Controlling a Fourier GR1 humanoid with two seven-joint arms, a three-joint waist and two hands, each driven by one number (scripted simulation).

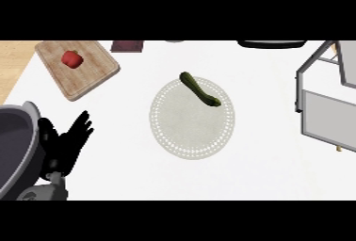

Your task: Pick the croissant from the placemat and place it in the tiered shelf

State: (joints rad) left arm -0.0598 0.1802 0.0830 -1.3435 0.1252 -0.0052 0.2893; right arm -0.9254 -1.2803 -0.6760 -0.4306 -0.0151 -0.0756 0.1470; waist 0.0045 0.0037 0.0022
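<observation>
low at the view's left edge, the robot's left hand [69, 139] rests over the white counter [264, 164], its black fingers spread and pointing up and to the right, holding nothing and touching no object; its grey wrist shows just below it near the lower left corner. the right hand does not show anywhere in the head view. immediately left of the left hand, a large dark grey pot [15, 146] with a pale rim fills the left edge, and the hand partly overlaps its rim. to the right of the hand, near the middle of the counter, lies a round pale grey-green placemat [191, 134] with a dotted border. on the upper part of that placemat lies a long dark green vegetable [199, 89], a zucchini or cucumber by its look rather than a croissant; it runs diagonally from upper left to lower right, its upper end just past the mat's top edge. above the hand, toward the upper left, a wooden cutting board [90, 75] sits at an angle, on the white counter, a corner at the counter's left edge, with a red pepper [72, 58] on it. at the top edge, a dark reddish-brown block [128, 45] shows beside the board, and further right a dark round thing [271, 44] is cut off by the edge. along the right side stands the tiered shelf [327, 99], a grey frame with pale flat panels, well apart from the placemat.
</observation>
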